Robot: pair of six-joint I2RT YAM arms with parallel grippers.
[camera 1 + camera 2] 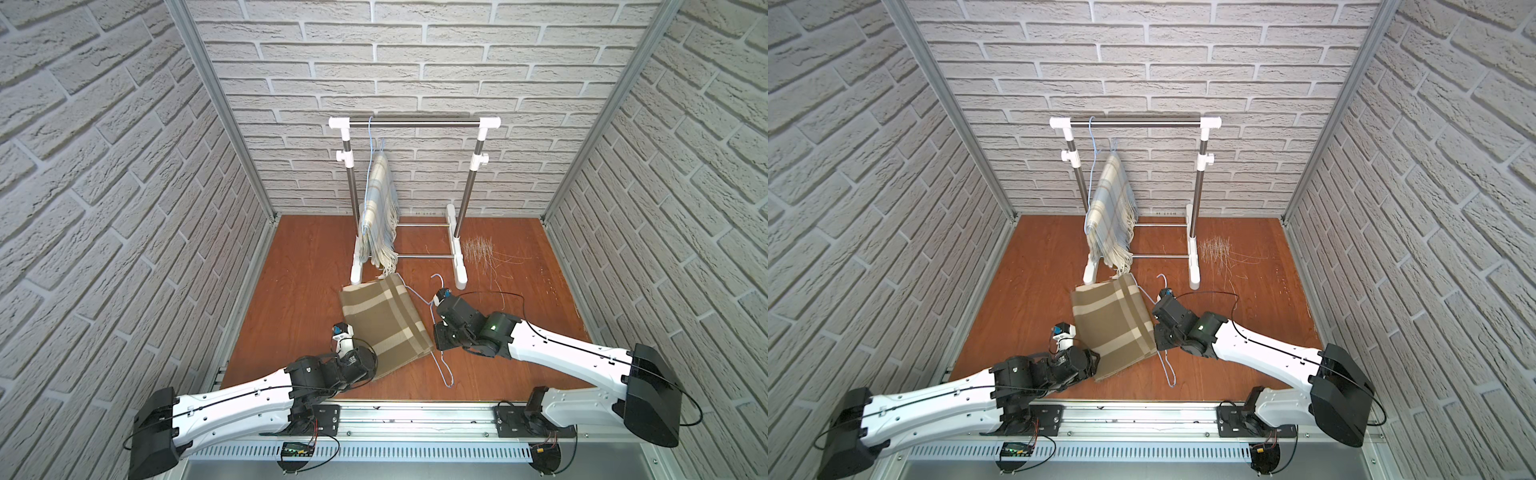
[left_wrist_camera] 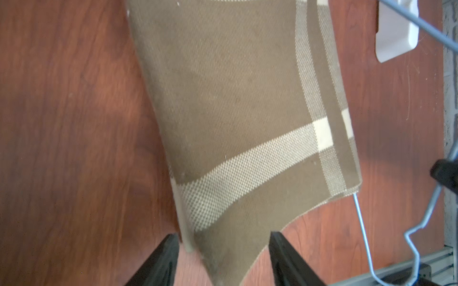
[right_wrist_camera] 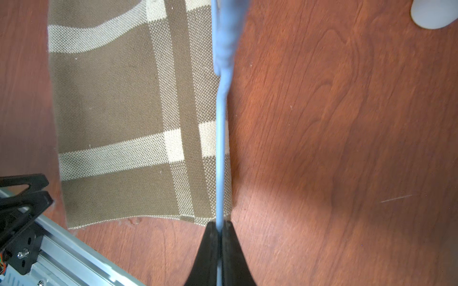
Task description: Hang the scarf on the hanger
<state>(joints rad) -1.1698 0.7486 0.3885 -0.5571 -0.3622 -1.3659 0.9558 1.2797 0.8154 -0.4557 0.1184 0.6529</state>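
Note:
A brown plaid scarf (image 1: 384,324) (image 1: 1113,324) lies folded on the wooden table, over a light blue wire hanger (image 1: 442,365) (image 1: 1167,365). The hanger's hook and one lower corner stick out from under the cloth. My right gripper (image 3: 220,224) (image 1: 437,332) is shut on the hanger's wire (image 3: 221,148) at the scarf's right edge (image 3: 124,111). My left gripper (image 2: 224,236) (image 1: 370,365) is open. The scarf's near corner (image 2: 235,99) sits between its fingers, which stand apart on either side without pinching it. In the left wrist view the hanger (image 2: 361,222) shows beside the scarf.
A white and steel clothes rack (image 1: 415,123) stands at the back. On it hangs a pale blue plaid scarf (image 1: 380,208) on its own hanger, close behind the brown one. Loose threads (image 1: 478,249) lie by the rack's right foot. A metal rail (image 1: 415,415) runs along the front.

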